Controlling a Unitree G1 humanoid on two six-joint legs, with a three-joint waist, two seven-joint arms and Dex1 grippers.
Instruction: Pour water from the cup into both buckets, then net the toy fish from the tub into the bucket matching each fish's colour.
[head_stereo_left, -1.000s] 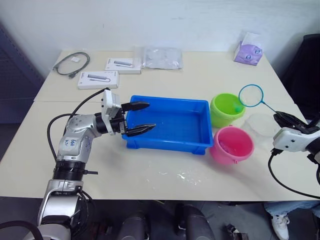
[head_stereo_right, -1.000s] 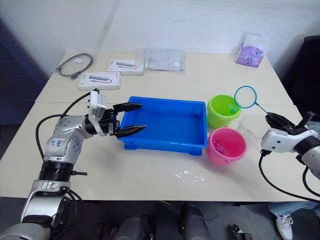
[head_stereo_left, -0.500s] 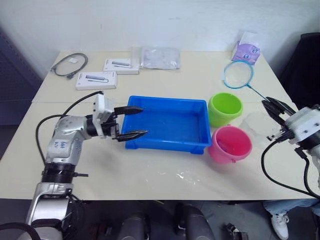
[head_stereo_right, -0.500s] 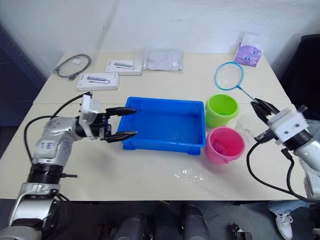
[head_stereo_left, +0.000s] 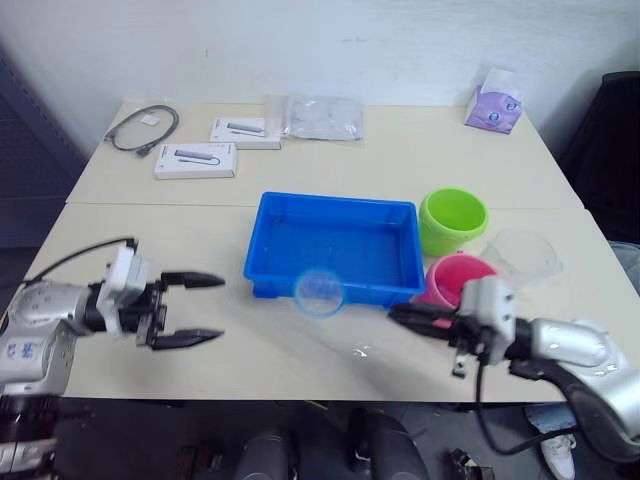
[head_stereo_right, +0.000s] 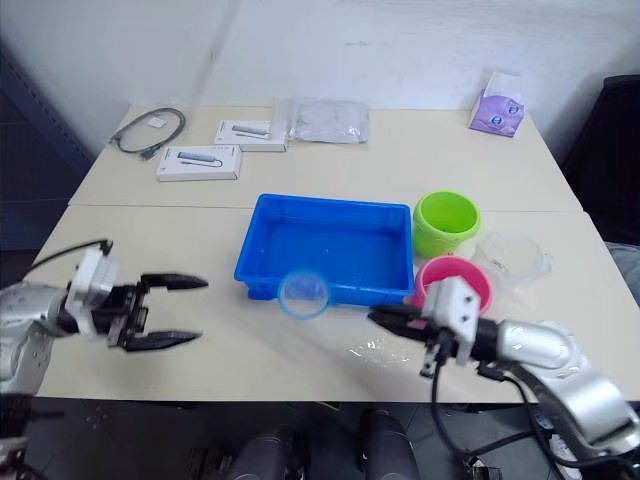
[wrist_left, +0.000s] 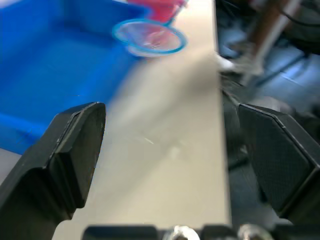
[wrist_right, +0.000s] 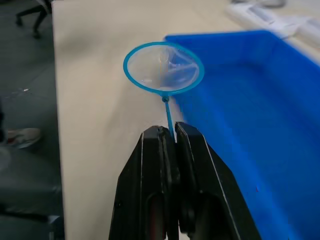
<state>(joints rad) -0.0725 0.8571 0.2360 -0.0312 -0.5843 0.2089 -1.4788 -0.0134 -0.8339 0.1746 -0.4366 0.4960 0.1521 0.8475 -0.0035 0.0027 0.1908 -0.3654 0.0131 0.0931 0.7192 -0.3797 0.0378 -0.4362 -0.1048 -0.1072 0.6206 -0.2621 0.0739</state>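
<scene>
The left gripper (head_stereo_left: 197, 309) is hovering over the near left part of the table (head_stereo_left: 120, 240), well apart from the tub; its two black fingers (wrist_left: 75, 145) are standing wide apart and are gripping nothing. Behind it, a coiled cable (head_stereo_left: 143, 127) and two white boxes (head_stereo_left: 196, 160) are lying near the far left edge, with a clear plastic bag (head_stereo_left: 322, 116) beside them.

The tub (head_stereo_left: 336, 250) is sitting at the middle of the table. No toy fish can be made out inside it from the head views. The net (wrist_right: 164, 69) is hanging in front of the tub's near wall, its blue hoop at about rim level over the tabletop, the mesh sagging below the hoop. Its thin handle is running back into the right gripper (wrist_right: 170, 134), whose fingers are pressing together on the handle.

The right gripper is reaching leftward, well above the near part of the table, in front of the pink bucket (head_stereo_right: 452, 274). The green bucket (head_stereo_left: 452, 220) is standing just behind the pink one, both just beside the tub's right end. The cup (head_stereo_left: 523, 255) is standing to the right of the buckets, near them. A purple tissue pack (head_stereo_left: 496, 102) is resting at the far right corner.
</scene>
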